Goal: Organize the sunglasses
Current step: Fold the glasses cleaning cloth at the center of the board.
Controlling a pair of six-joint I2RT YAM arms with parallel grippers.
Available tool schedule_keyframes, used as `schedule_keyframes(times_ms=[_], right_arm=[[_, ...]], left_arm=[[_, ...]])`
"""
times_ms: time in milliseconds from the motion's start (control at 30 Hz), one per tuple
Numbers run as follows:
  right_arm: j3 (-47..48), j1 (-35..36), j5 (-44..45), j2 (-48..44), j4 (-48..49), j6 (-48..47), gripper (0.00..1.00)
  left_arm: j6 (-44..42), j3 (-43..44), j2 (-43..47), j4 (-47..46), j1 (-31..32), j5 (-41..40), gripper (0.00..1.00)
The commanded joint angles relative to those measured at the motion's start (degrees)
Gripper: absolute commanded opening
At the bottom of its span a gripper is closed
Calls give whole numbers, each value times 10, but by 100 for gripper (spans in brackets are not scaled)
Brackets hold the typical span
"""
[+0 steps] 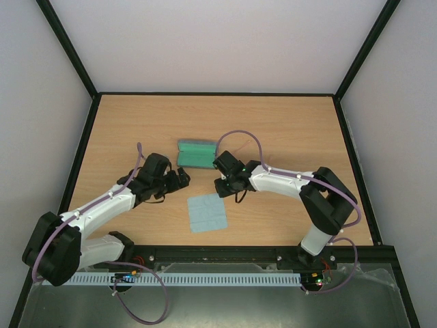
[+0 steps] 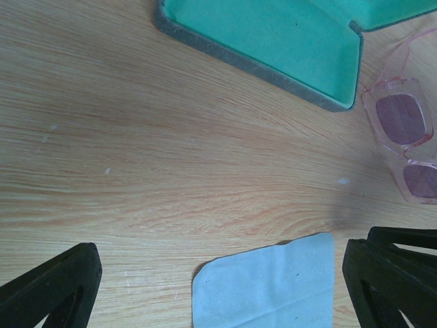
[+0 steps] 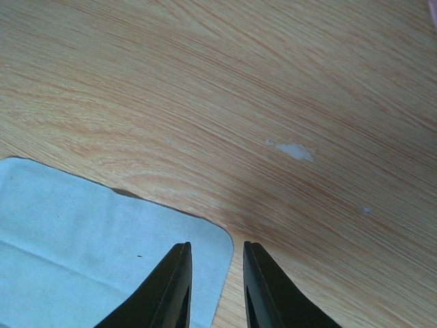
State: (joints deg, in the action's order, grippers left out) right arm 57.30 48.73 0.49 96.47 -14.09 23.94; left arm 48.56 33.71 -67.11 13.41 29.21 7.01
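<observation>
Right tool (image 3: 216, 260) barely open, left tool (image 2: 220, 270) wide

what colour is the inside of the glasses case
The open case is lined in teal green; the left wrist view shows it best.

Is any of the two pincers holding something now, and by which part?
Nothing is held. The left pincer is wide open; the right pincer shows a narrow, empty gap by a corner of the blue cloth.
</observation>
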Motion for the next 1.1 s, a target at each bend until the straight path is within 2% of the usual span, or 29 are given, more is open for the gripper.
schedule_keyframes(times_ms=[0,1067], right_arm=[[13,1,-18,19,-5,-7,23],[11,33,45,76,-15,-7,14]], left_arm=[[-14,-11,2,-9,-10,-5,99],[-16,-23,26,-8,-15,7,99]])
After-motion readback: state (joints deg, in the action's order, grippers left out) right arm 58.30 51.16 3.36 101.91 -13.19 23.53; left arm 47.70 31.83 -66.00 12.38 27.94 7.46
